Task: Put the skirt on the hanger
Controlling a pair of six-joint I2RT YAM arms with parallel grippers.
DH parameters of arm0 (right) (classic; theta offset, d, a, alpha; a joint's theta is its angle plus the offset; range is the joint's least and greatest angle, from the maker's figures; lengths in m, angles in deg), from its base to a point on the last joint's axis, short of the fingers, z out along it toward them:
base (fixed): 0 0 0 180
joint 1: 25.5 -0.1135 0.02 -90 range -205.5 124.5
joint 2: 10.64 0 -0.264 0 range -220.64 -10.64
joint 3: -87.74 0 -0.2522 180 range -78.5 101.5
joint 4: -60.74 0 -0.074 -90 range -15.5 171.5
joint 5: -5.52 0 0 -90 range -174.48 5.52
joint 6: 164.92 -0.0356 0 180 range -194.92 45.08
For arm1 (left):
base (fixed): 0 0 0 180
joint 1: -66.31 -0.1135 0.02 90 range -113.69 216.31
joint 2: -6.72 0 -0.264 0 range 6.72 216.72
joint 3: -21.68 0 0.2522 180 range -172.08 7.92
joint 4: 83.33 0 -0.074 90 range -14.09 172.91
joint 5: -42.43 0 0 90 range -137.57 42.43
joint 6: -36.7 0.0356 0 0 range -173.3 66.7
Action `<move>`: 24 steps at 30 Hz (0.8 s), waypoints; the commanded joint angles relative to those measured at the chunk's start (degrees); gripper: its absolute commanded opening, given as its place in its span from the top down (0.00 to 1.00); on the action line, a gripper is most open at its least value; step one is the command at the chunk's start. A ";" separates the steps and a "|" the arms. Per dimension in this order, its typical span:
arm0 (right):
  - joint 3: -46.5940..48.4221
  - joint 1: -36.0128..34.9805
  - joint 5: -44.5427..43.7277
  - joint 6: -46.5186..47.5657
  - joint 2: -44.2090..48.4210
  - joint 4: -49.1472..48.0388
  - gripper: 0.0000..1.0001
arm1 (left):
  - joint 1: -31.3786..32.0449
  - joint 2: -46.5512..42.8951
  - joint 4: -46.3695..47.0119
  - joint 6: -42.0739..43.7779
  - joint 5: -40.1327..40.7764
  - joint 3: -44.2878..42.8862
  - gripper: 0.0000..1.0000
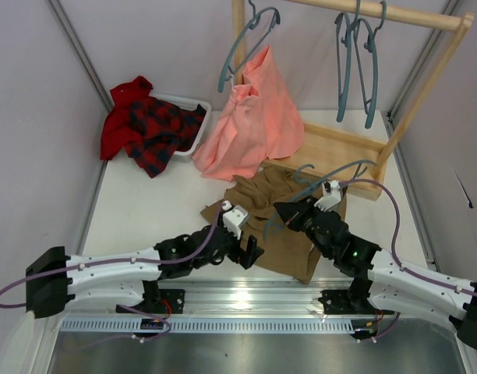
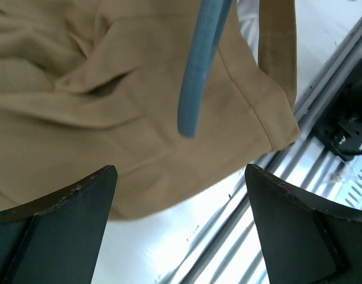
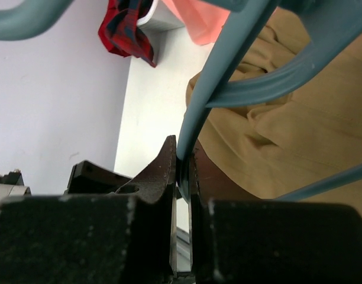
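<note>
The tan skirt (image 1: 284, 248) lies rumpled on the white surface (image 1: 157, 206) in the lower middle of the overhead view, between the two arms and just below the salmon-pink garment (image 1: 250, 125). The right claw (image 3: 182, 157) is pinched tight on a thin bar of the grey-blue hanger (image 3: 231, 65). In the right wrist view the bar rises from between the closed jaws towards the upper right, with the skirt spread beneath it. One end of the hanger reaches down from the top of the left wrist view over the cloth; whether it touches the cloth cannot be told.

The left claw (image 2: 181, 171) is spread wide and holds nothing. Its two dark fingers (image 2: 68, 219) stand at the lower corners of the left wrist view, over the skirt's hemmed edge.

The pink garment hangs from a wooden rack (image 1: 379, 15) at the top of the overhead view, with several spare hangers (image 1: 355, 62) beside it. A red-and-black plaid garment (image 1: 149, 128) spills from a white bin (image 1: 196, 106) in the upper left.
</note>
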 commanded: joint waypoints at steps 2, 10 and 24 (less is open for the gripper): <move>0.37 0.20 1.44 -0.66 3.30 0.16 1.00 | 0.05 4.30 10.35 9.06 2.26 -5.41 0.05; -0.16 0.11 1.97 -1.28 6.29 3.42 1.00 | -4.96 8.79 19.84 11.27 -5.99 -5.85 0.25; -0.25 0.20 2.85 -1.01 6.03 4.03 1.00 | -7.68 20.83 25.13 10.66 -15.76 -12.87 0.74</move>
